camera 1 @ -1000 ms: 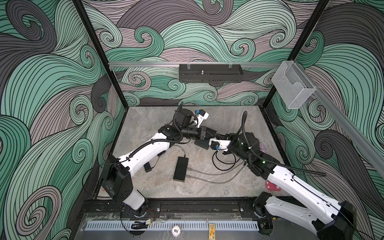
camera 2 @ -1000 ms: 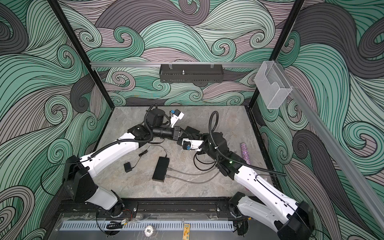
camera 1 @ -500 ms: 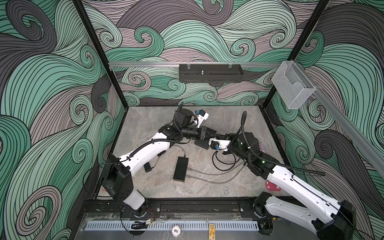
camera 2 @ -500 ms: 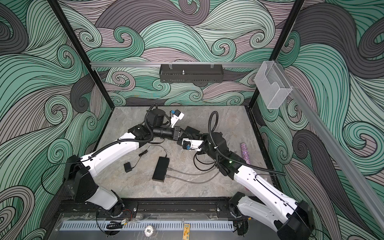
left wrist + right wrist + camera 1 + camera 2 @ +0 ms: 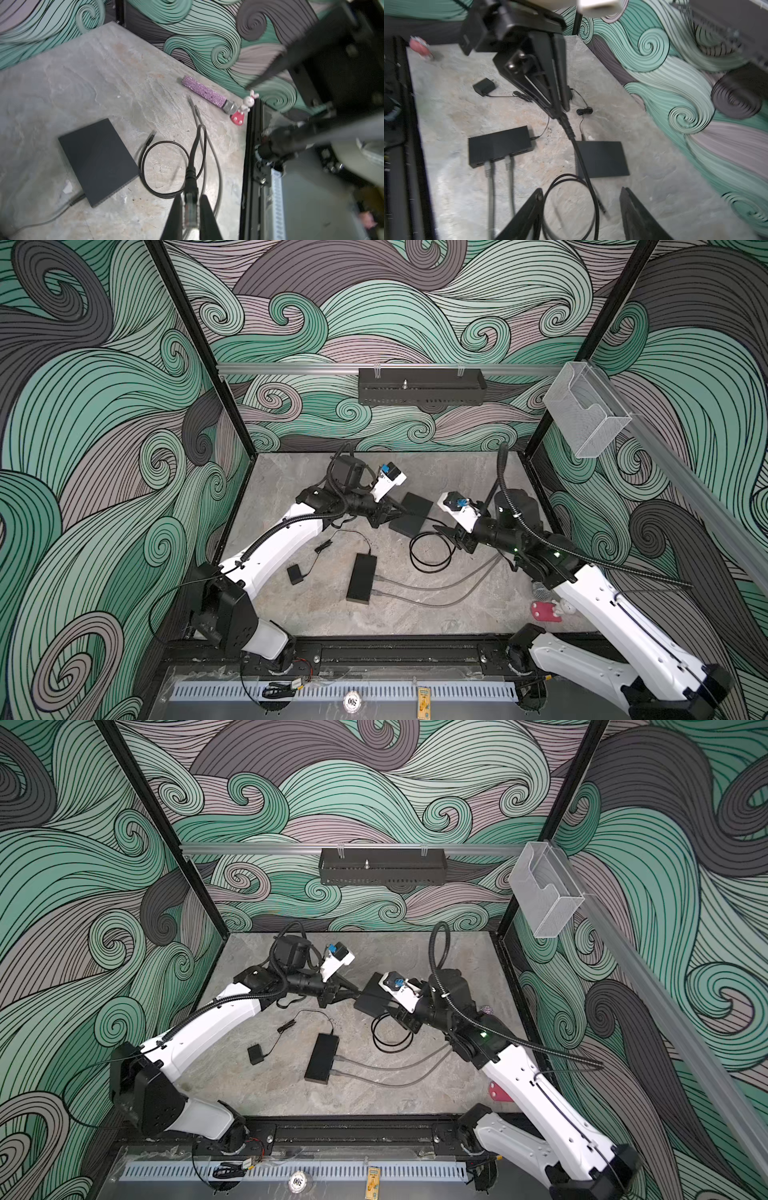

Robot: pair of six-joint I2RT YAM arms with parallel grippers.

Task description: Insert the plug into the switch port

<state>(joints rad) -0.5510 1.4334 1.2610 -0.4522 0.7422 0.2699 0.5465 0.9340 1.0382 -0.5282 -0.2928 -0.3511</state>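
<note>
Left end effector (image 5: pixel 191 220): closed on the plug (image 5: pixel 190 204). The clear body sits between the fingers, and the boot and black cable (image 5: pixel 193 149) lead out past the tips.
Right end effector (image 5: pixel 581 216): jaws stand wide and grip nothing. The cable loop only lies on the bench (image 5: pixel 291 472) below them.
Switch (image 5: pixel 361 578): flat on the bench, towards the front edge near its middle, well apart from both end effectors.
Long axis: roughly front to back. The switch port (image 5: pixel 497 159) face looks towards the right edge, with two grey cables (image 5: pixel 436 587) already seated there.
Direction from plug: I hold the plug over the square dark-grey box (image 5: pixel 409 514), so the switch lies frontward and slightly towards the left edge.
Nearer arm: about even, I judge. The left has the plug and the right stands on the port side.
Approach: I reckon the plug must come round to the switch's right side, then travel leftward, square to a free socket.
</note>
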